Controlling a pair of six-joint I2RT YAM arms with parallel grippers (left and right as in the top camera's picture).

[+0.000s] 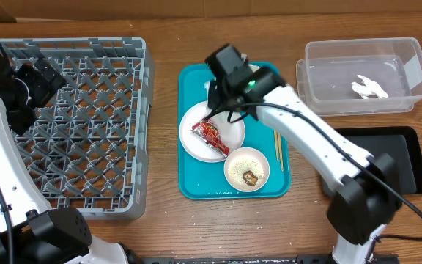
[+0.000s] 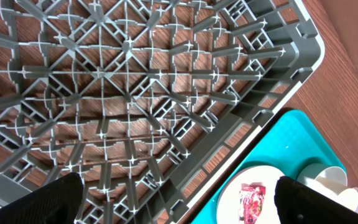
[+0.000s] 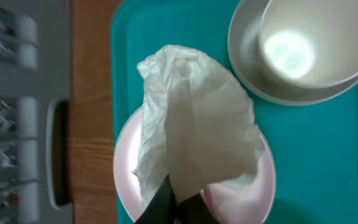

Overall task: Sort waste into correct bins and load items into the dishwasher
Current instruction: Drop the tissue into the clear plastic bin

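Two grippers are working over a wooden table (image 1: pixel 163 73). Reading the overhead view as a clock face centred on the teal tray (image 1: pixel 196 183), the rack (image 1: pixel 72 125) is lying at 9 o'clock, the tub (image 1: pixel 321 88) at 2 o'clock and the black tray (image 1: pixel 409 158) at 3 o'clock. Bare strips of wood are showing between them.

The right gripper (image 3: pixel 174 202) is hanging over the teal tray's 12 o'clock end. Its jaws are pinched tight on a soft, crumpled napkin (image 3: pixel 194 124), which is drooping above the smooth pinkish plate (image 3: pixel 124 168). A glossy grey bowl (image 3: pixel 244 68) with a white cup (image 3: pixel 309 37) nested inside is sitting just beside the plate, crowding that end of the tray.

A crinkled red wrapper (image 1: pixel 209 134) is lying on the plate. At the plate's 5 o'clock, a small round dish (image 1: pixel 229 165) is holding rice (image 1: pixel 240 160) and a brown scrap (image 1: pixel 250 177). Thin chopsticks (image 1: pixel 277 150) are lying along the teal tray's 3 o'clock rim. A white wad (image 1: pixel 368 88) is resting inside the clear, round-cornered tub.

The left gripper (image 2: pixel 185 202) is hovering over the rack's open grey lattice toward its 11 o'clock corner, jaws spread wide and holding nothing. The rack's low wall is standing between it and the teal tray.
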